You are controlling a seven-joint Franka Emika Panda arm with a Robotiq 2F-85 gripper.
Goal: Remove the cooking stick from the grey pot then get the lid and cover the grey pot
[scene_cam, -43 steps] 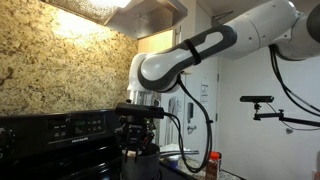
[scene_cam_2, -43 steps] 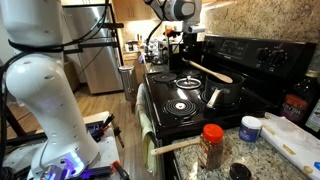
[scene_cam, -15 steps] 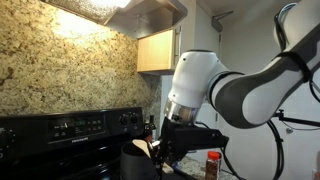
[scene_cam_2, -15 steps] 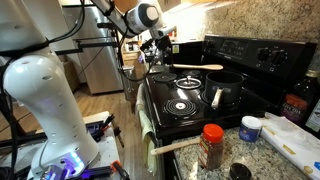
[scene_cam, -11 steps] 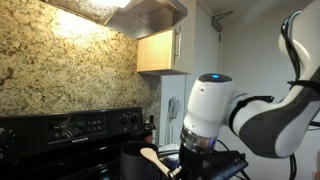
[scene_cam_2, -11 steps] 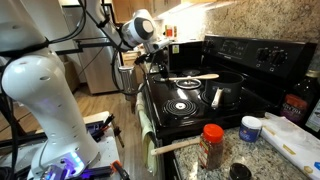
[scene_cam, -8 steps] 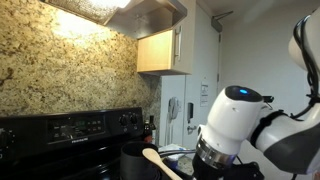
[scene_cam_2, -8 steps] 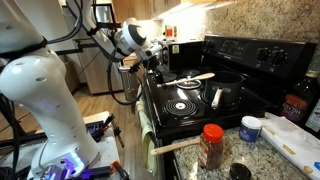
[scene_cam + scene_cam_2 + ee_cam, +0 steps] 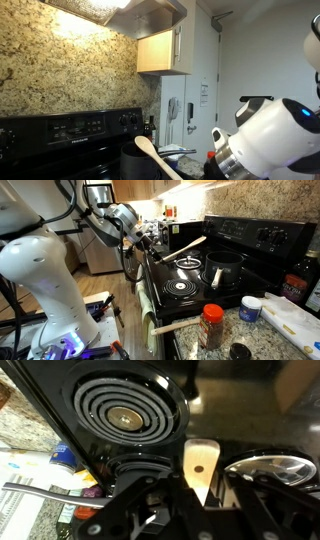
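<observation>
Above the stove [image 9: 245, 235], we now have the cooking stick [image 9: 185, 248] clear of the grey pot [image 9: 222, 270]. A few seconds ago its head hung over the pot's rim; now it has drawn back toward the arm, tilted head-up and apart from the pot. Our gripper [image 9: 150, 248] pinches the handle end, and the wrist view shows the pale handle running back between the fingers. We judge step 1 of 2 done, bar setting the stick down. The lid comes next, though we cannot place it with certainty.
</observation>
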